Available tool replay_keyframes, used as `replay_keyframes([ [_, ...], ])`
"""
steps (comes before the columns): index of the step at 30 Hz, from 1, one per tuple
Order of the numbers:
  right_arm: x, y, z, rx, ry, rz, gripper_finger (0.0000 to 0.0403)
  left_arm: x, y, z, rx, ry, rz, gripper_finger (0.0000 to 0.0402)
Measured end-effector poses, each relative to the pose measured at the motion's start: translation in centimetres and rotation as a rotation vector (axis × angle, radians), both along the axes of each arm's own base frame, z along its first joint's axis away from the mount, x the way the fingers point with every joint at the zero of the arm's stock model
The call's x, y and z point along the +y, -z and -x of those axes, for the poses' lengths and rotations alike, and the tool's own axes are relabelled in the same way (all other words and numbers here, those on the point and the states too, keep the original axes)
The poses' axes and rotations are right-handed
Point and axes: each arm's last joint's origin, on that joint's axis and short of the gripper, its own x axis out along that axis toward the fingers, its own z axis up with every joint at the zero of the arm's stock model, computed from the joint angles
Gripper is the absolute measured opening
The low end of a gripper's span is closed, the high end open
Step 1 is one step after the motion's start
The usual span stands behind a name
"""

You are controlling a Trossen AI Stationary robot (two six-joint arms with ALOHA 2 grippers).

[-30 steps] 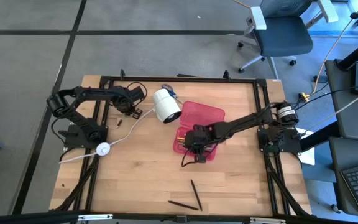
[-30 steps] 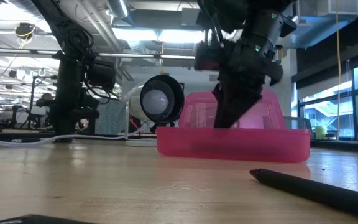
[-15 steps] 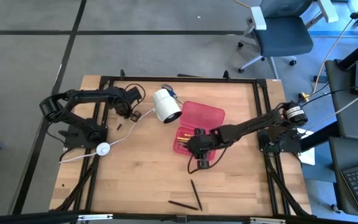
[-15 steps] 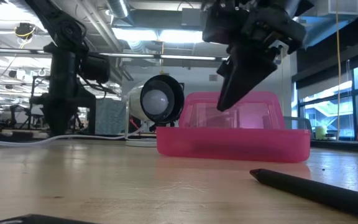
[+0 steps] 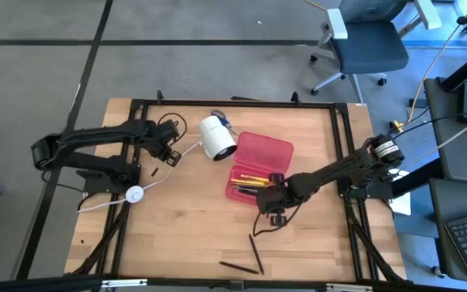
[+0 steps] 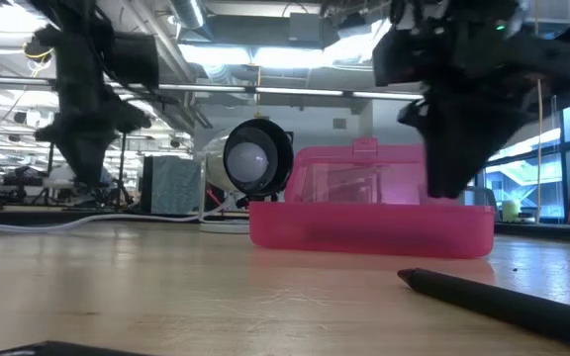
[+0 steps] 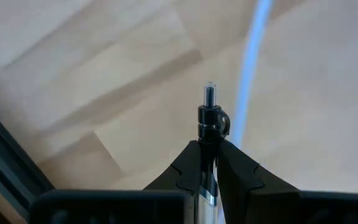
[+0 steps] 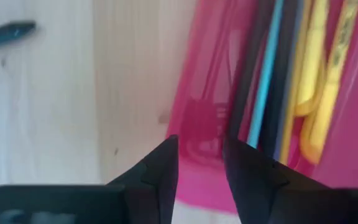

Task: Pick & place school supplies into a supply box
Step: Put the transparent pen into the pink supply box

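The red supply box (image 5: 259, 168) lies open mid-table, its lid (image 5: 267, 149) on the far side. Its tray (image 8: 303, 81) holds yellow, blue and black pens. Two dark pens (image 5: 254, 253) (image 5: 235, 265) lie on the table near its near edge; one shows close up in the low view (image 6: 503, 295). My right gripper (image 5: 276, 214) (image 8: 201, 155) is open, just off the tray's near edge. My left gripper (image 5: 167, 152) (image 7: 209, 149) hangs left of the white cylinder, shut on a dark pen. My left gripper pinches a dark pen (image 7: 209, 121) between its two fingertips. The pen lies along the fingers, and its narrow tip (image 7: 209, 92) sticks out past them. The low view shows the gripper (image 6: 85, 163) above the tabletop, so the pen is off the wood.
A white cylinder (image 5: 216, 136) lies on its side just left of the box lid. Its white cable (image 5: 162, 172) runs to a round puck (image 5: 135, 194) near the left arm's base. A small dark bit (image 5: 152, 172) lies by the cable. Black frame rails (image 5: 343, 130) border the table.
My right gripper has risen out of the box tray and moved toward the table's near edge, now hanging above the table in front of the box. My left arm has drawn back to the left and its gripper has shifted toward the near edge.
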Motion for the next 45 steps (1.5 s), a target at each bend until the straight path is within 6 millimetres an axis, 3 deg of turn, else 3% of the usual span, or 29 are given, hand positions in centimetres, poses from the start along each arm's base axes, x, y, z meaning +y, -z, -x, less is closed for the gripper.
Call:
replay_keyframes([
  [6, 2.0, -1.2, 1.5, 0.001, -0.030, -0.056, 0.0130, -2.5, -1.9, -0.3, -0.179, 0.070, -0.052, 0.0024],
  [16, 4.6, -3.2, 2.8, -0.092, -0.083, -0.179, 0.0130, -6.0, -5.4, -5.9, -0.767, 0.450, -0.192, 0.0024],
  [22, 5.7, -2.7, 3.3, -0.210, -0.178, -0.436, 0.0130, -7.9, -6.1, -9.2, -0.738, 0.574, -0.249, 0.0024],
  [29, 4.8, -2.9, 5.1, -0.285, 0.007, -0.422, 0.0130, -9.8, -7.4, -15.0, -0.692, 0.767, -0.304, 0.0024],
  [34, 5.7, -3.4, 6.5, -0.291, 0.083, -0.466, 0.0130, -10.8, -8.0, -19.3, -0.671, 0.895, -0.368, 0.0024],
  [40, 7.5, -3.2, 7.8, -0.268, 0.086, -0.484, 0.0130, -10.8, -6.2, -24.0, -0.585, 1.012, -0.462, 0.0024],
  [45, 8.3, -3.1, 8.5, -0.295, 0.208, -0.481, 0.0130, -9.7, -3.4, -26.7, -0.517, 1.040, -0.414, 0.0024],
])
